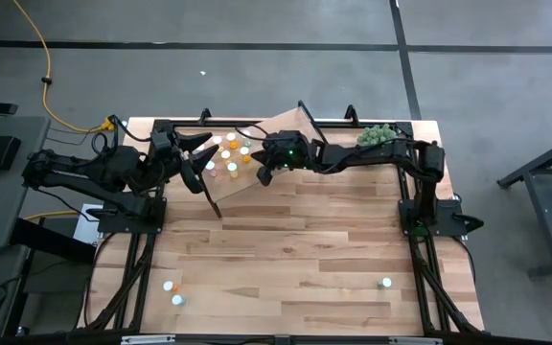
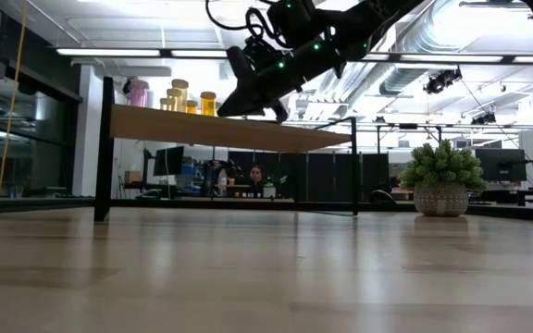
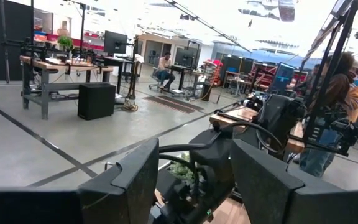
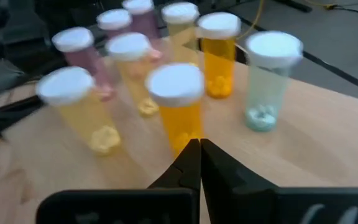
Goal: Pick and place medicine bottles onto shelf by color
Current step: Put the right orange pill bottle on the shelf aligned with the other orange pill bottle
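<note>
We observe the right gripper [image 1: 264, 175] positioned above the shelf [image 1: 257, 177], at the near edge of the cluster of medicine bottles [image 1: 230, 153] standing on it. In the right wrist view its fingertips [image 4: 199, 155] are clenched tip to tip with nothing between them, directly in front of an orange bottle [image 4: 179, 106] with a white cap. Around that bottle we see a second orange bottle [image 4: 218, 53], a pale teal bottle [image 4: 268, 78], several yellow bottles [image 4: 82, 109] and pink bottles [image 4: 79, 56], all upright on the light wood surface. In the low view the shelf [image 2: 220, 128] shows as a plank on black legs, with a pink bottle [image 2: 137, 92] and yellow bottles [image 2: 179, 95] visible on its left portion; the right gripper [image 2: 248, 92] hangs just above the plank. The left gripper [image 1: 196, 165] is held at the left end of the shelf; in the left wrist view its two fingers [image 3: 129, 180] stand apart and released, with nothing between them. On the near part of the table [image 1: 305, 249] we see two bottles [image 1: 172, 292] at the left and one bottle [image 1: 386, 283] at the right, well apart from the shelf. A potted green plant [image 2: 442, 180] stands at the far right corner of the table.
</note>
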You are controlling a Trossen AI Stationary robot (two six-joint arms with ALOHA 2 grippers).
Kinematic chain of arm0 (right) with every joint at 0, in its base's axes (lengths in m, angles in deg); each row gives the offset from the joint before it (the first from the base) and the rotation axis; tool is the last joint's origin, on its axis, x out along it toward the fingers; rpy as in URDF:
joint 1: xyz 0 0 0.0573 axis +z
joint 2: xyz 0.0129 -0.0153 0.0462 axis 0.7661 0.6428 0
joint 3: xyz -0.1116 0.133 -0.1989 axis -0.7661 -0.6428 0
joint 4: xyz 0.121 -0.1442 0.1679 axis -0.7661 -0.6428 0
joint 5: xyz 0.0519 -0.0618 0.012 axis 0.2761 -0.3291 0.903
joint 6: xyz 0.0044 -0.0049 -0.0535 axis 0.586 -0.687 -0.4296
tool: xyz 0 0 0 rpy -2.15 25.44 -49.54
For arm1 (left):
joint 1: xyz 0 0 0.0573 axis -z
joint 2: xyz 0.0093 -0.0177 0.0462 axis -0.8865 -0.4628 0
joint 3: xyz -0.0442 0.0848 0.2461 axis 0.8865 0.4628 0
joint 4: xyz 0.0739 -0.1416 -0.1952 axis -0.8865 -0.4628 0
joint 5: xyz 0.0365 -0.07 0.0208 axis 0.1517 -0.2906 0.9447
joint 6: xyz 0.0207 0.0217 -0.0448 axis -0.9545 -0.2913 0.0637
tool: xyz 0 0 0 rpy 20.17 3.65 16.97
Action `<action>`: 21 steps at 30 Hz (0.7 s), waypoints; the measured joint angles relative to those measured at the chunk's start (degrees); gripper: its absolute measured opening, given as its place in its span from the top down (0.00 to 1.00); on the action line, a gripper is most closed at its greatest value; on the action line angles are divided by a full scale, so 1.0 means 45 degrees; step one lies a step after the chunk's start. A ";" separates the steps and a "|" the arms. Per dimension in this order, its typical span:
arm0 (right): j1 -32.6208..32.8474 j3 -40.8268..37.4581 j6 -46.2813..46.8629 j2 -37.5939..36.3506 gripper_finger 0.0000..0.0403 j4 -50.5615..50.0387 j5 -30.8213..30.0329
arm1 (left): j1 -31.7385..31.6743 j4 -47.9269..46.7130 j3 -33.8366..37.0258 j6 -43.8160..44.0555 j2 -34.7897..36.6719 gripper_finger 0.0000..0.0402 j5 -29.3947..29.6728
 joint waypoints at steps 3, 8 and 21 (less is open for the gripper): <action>0.0038 0.0000 0.0200 0.0000 1.00 0.0234 0.0051 | 0.0000 0.0000 0.0000 0.0000 0.0000 0.53 0.0002; 0.0012 0.0000 0.0559 0.0000 1.00 0.0359 0.0044 | 0.0000 0.0000 0.0000 0.0000 0.0000 0.53 -0.0001; 0.0036 -0.0010 0.1007 0.0507 1.00 0.0673 0.0038 | 0.0000 0.0000 0.0000 0.0010 0.0000 0.53 0.0002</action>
